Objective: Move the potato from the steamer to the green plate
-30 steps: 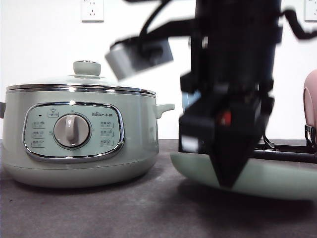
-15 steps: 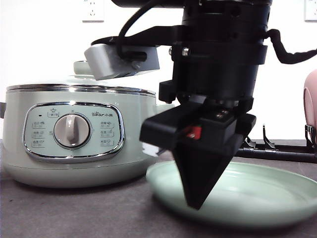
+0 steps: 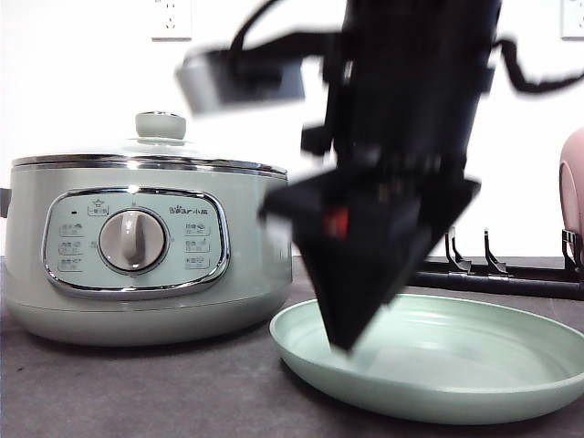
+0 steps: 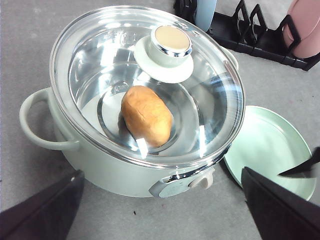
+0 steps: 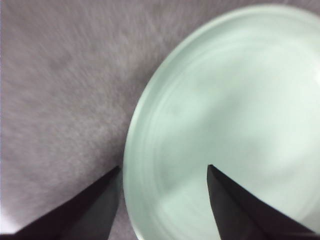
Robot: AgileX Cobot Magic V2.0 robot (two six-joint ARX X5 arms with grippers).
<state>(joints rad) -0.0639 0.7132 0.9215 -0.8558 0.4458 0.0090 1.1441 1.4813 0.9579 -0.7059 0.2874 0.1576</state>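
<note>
Potato: oval orange-brown potato [image 4: 147, 115] lies inside the pale sage-green steamer [image 4: 100, 165], under its glass lid [image 4: 145, 80]; lid must come off first.
Right gripper [image 5: 162, 200]: released, empty, straddling the rim of the mint-green plate [image 5: 240, 120].
Left gripper [image 4: 162, 210]: spread wide, hovering above the steamer.

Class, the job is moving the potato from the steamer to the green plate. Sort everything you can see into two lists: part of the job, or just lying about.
Part of the job:
potato
steamer with its glass lid on
green plate
left gripper
right gripper

Just lying about:
black rack
pink plate
blue plate
wall socket
</note>
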